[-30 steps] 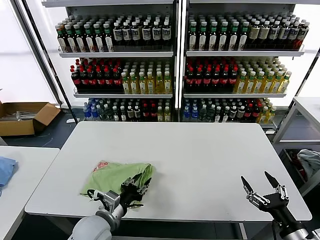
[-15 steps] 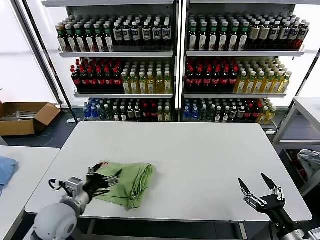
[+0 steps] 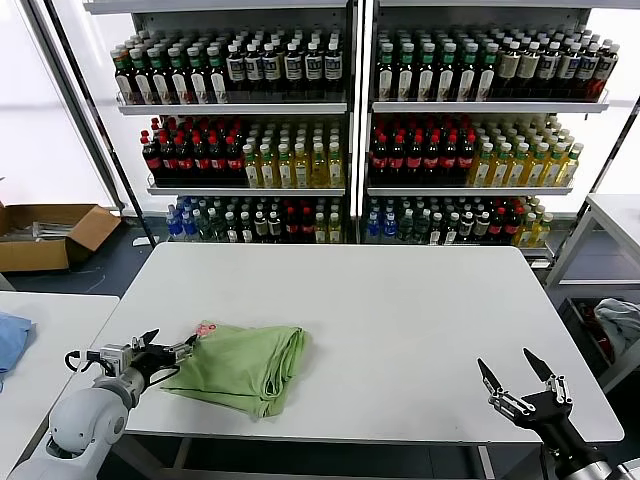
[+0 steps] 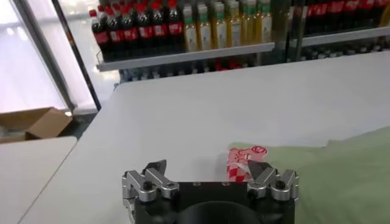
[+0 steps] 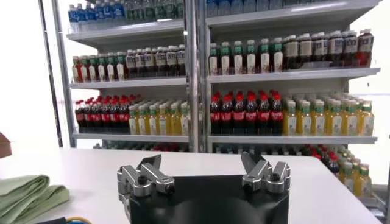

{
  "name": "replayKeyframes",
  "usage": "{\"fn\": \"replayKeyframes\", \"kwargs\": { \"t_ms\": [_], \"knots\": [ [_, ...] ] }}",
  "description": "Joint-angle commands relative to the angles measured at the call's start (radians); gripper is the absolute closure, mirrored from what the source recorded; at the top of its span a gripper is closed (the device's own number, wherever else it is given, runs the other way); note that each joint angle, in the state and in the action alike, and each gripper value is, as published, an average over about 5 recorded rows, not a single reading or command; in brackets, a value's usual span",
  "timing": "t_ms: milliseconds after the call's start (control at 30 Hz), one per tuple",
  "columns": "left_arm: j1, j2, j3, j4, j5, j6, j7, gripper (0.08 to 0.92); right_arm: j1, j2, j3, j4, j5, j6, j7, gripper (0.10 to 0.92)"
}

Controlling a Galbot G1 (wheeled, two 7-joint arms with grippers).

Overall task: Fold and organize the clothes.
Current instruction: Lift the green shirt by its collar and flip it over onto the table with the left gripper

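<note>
The light green polo shirt (image 3: 243, 363) lies folded in a bundle on the white table (image 3: 400, 310), near the front left; its red-and-white print (image 3: 207, 329) shows at the left end. It also shows in the left wrist view (image 4: 329, 176) and the right wrist view (image 5: 27, 193). My left gripper (image 3: 168, 350) is open and empty, just left of the shirt at the print end, not touching it. My right gripper (image 3: 513, 371) is open and empty at the table's front right edge, far from the shirt.
A second white table (image 3: 50, 340) stands to the left with a blue cloth (image 3: 10, 340) on it. Shelves of bottles (image 3: 350, 140) stand behind the table. A cardboard box (image 3: 50, 235) sits on the floor at the back left. A pale cloth (image 3: 620, 325) lies at the far right.
My left gripper has drawn back to the left off the shirt, from its front right corner to beyond its left end. The shirt now lies free. The right gripper has barely moved.
</note>
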Motion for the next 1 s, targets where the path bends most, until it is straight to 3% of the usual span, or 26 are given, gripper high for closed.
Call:
{"fn": "replayKeyframes", "kwargs": {
  "t_ms": [33,333,667,1000],
  "knots": [
    [-0.027,-0.034,0.001,0.061,-0.046,0.010,-0.006,0.177,-0.002,-0.002,0.009,0.000,0.006,-0.002,0.003,0.203],
    [-0.022,-0.068,0.023,0.008,-0.135,0.016,-0.030,0.177,-0.007,0.009,0.009,0.000,0.005,-0.001,0.004,0.203],
    [-0.002,-0.084,0.034,0.036,-0.209,0.017,-0.037,0.186,-0.010,0.006,0.022,-0.003,0.011,0.001,0.008,0.203],
    [0.038,-0.110,0.035,-0.017,-0.252,0.017,-0.063,0.439,0.002,0.002,0.014,0.003,0.010,-0.004,0.018,0.203]
  ]
}}
